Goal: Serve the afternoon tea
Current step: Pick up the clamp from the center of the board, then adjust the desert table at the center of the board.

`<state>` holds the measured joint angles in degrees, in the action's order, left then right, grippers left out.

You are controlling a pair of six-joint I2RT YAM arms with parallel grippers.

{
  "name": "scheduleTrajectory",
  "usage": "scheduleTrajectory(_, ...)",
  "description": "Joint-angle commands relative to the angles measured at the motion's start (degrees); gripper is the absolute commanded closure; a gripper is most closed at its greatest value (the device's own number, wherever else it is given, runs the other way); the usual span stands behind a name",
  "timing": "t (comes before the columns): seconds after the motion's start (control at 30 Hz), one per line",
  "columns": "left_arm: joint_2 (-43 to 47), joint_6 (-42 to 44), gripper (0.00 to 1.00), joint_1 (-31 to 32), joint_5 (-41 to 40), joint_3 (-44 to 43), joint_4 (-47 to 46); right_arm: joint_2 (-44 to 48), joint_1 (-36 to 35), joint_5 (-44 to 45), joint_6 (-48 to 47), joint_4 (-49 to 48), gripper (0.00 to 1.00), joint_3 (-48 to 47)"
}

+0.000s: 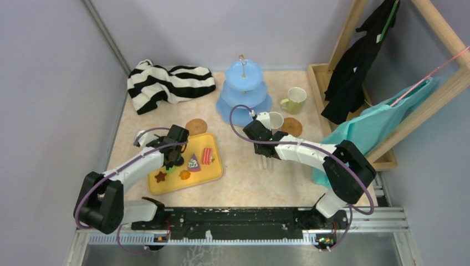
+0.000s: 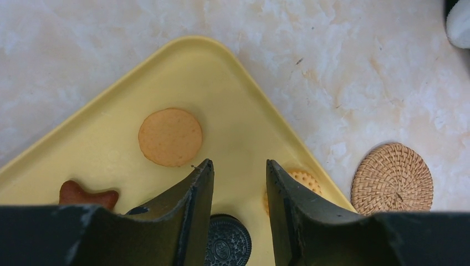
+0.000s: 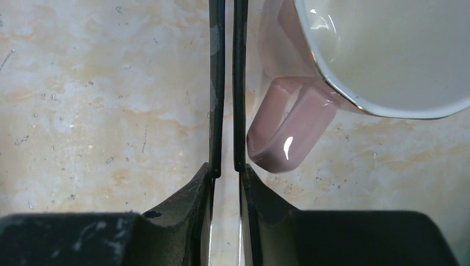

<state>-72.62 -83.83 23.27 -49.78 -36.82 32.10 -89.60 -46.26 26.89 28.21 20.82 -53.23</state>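
Note:
A yellow tray (image 1: 213, 172) holds toy cookies and cake slices (image 1: 207, 155). My left gripper (image 1: 172, 162) hovers open over the tray's far corner (image 2: 183, 61); in the left wrist view (image 2: 238, 166) a black sandwich cookie (image 2: 228, 243) lies between the fingers, untouched. A round tan cookie (image 2: 170, 137) and a brown star cookie (image 2: 86, 194) lie beside it. My right gripper (image 1: 259, 130) is shut on thin metal tongs (image 3: 239, 83), whose black parts sit left of the pink-handled cup's (image 1: 272, 119) handle (image 3: 288, 133). The light-blue three-tier stand (image 1: 244, 88) is at the back.
A yellow-green cup (image 1: 294, 100) stands right of the stand. One cork coaster (image 1: 195, 126) lies by the tray, also in the left wrist view (image 2: 392, 178); another (image 1: 291, 126) lies right of the pink-handled cup. A striped cloth (image 1: 166, 83) lies back left. A wooden rack with clothes (image 1: 382, 105) stands right.

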Motion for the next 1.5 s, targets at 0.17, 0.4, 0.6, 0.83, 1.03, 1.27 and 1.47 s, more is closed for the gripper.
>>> scheduleTrajectory(0.17,1.5,0.7,0.54,0.5,-0.5,-1.2,-0.6,1.2,0.9,3.3,4.2,-0.2,1.0,0.6)
scheduleTrajectory(0.4,1.9,0.6,0.54,0.6,-0.4,-0.9,-0.9,1.7,1.2,3.6,4.9,0.6,1.0,1.8)
scheduleTrajectory(0.6,2.2,0.5,0.54,0.6,-0.4,-1.1,-0.8,3.1,1.1,0.0,1.0,-0.3,1.0,1.5)
scheduleTrajectory(0.83,3.0,1.9,0.53,0.7,-0.6,-2.6,-0.8,7.3,-2.6,-0.9,-4.1,0.5,1.0,-0.5)
scheduleTrajectory(1.03,4.7,4.5,0.52,0.8,-0.2,-3.1,-2.0,10.5,-6.4,-3.2,-5.4,2.6,1.0,0.6)
scheduleTrajectory(1.27,6.8,12.2,0.48,0.7,1.9,-2.2,-9.4,12.8,-10.8,-6.9,-3.2,0.6,0.99,5.9)
scheduleTrajectory(1.47,7.2,26.2,0.38,0.8,6.7,-1.7,-24.5,12.0,-12.4,-7.1,-2.1,-1.9,0.97,9.7)
